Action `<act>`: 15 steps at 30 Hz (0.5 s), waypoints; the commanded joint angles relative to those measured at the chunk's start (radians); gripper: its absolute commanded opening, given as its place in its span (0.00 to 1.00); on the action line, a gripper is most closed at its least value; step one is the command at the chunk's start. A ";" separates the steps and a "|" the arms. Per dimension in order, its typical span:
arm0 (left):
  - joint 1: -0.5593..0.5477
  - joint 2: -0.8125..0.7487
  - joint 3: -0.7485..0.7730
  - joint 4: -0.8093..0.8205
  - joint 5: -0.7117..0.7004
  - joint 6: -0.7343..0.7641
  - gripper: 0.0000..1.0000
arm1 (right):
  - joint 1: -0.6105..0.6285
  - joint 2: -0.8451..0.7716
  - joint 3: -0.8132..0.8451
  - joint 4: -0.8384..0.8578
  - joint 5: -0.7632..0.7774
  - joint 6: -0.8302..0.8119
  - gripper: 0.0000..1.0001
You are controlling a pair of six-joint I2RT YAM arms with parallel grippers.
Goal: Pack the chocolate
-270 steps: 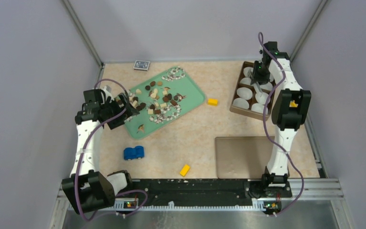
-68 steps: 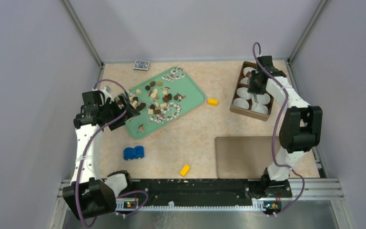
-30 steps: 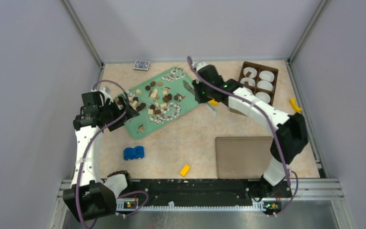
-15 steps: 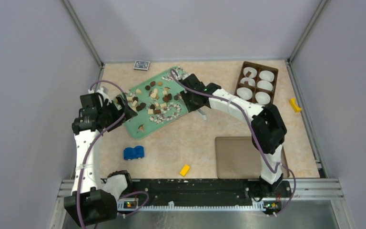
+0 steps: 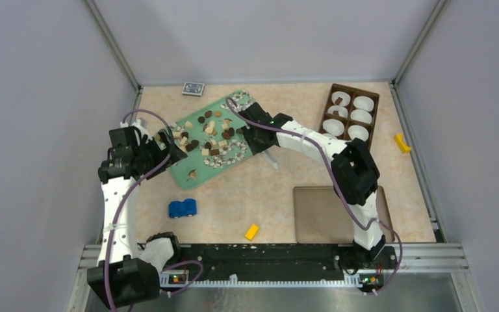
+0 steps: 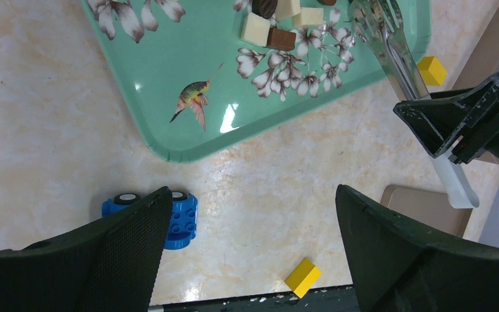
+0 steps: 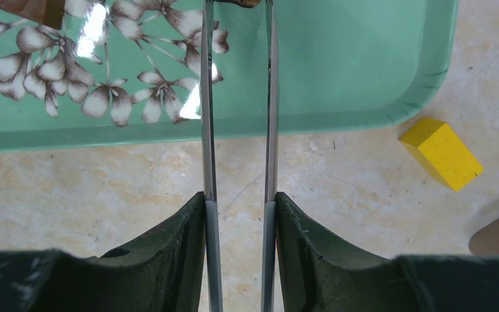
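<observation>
The chocolate lies as small dark, light brown and cream pieces on the green flowered tray. My right gripper hangs over the tray's right edge, shut on metal tweezers. The tweezers' two arms run parallel and apart over the tray. A brown chocolate piece shows at the frame's top edge between the tips. My left gripper hovers open and empty above the table by the tray's left end. In its view are chocolate and the tweezers.
A brown box with white cups stands at the back right, and its flat lid lies near the front right. A blue toy car and yellow blocks lie on the table. A card pack lies at the back.
My right arm has swung left from the box to the tray, carrying the tweezers, and the tweezers' arms have spread. The left arm has barely moved.
</observation>
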 commanded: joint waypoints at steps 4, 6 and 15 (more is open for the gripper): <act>-0.004 -0.005 0.014 0.020 -0.005 0.010 0.99 | 0.014 0.055 0.117 0.010 0.006 -0.005 0.41; -0.004 -0.003 0.014 0.019 0.000 0.010 0.99 | 0.014 0.079 0.142 0.002 0.014 -0.007 0.41; -0.004 0.001 0.018 0.019 0.007 0.008 0.99 | 0.014 0.120 0.189 -0.014 0.033 -0.009 0.36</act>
